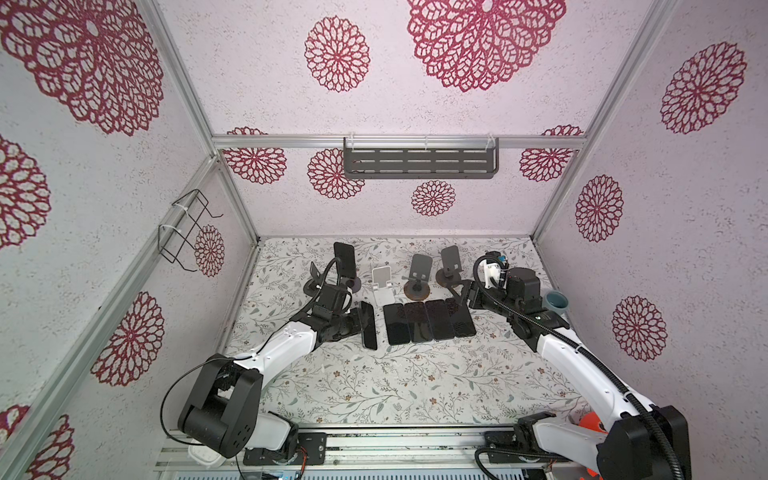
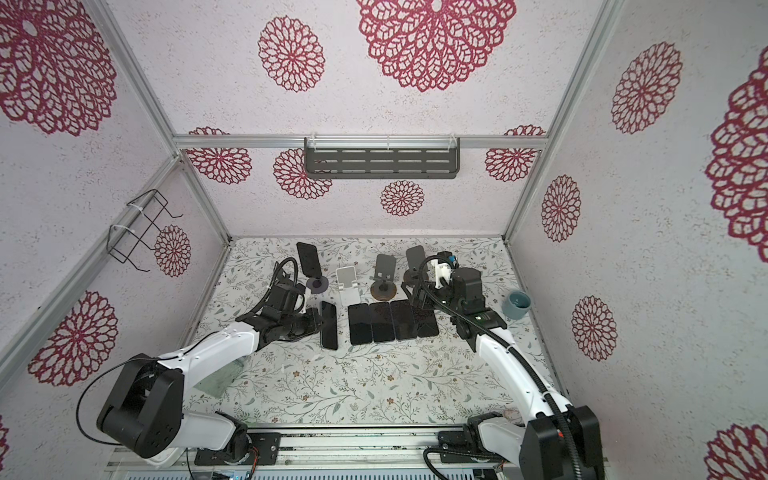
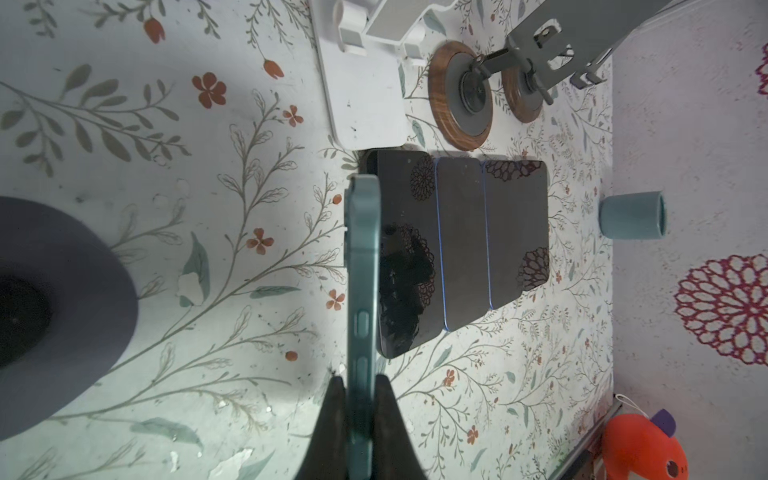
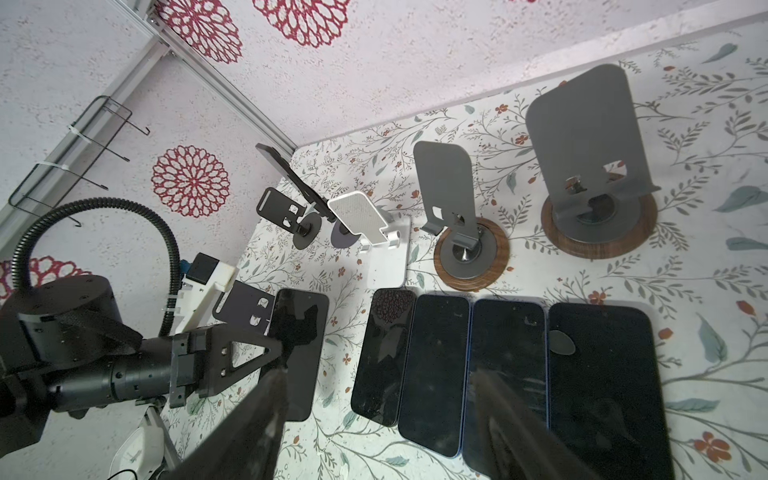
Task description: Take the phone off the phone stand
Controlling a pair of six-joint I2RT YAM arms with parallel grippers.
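Black fingers (image 3: 332,428) of the left end effector (image 3: 361,386) pinch the flat faces of a teal-edged phone (image 3: 362,270), which is turned onto its long edge and off every stand. I cannot tell whether that edge touches the table (image 1: 374,386). A dark stand plate (image 4: 245,307) with cut-outs sits just beside it. A narrow gap separates the phone from a row of four phones (image 1: 428,322) lying flat, glass up, side by side with edges touching. Above the right end of that row hovers the right end effector (image 4: 378,374), jaws spread wide and gripping nothing. Behind the row stand a white perforated stand (image 1: 382,286) and two grey metal stands (image 1: 417,278) on round wooden bases. Farther left, a second phone (image 1: 345,259) leans upright on a stand with a round purple-grey base (image 1: 355,284), beside a small black stand (image 1: 311,276). A blue-grey cup (image 1: 557,302) stands near the table's right edge; its contents cannot be seen. The floral table runs open toward the near rail. On the walls hang a slotted grey shelf (image 1: 419,162) and a wire rack (image 1: 187,228). An orange plush toy (image 3: 640,449) lies past the table's front corner.
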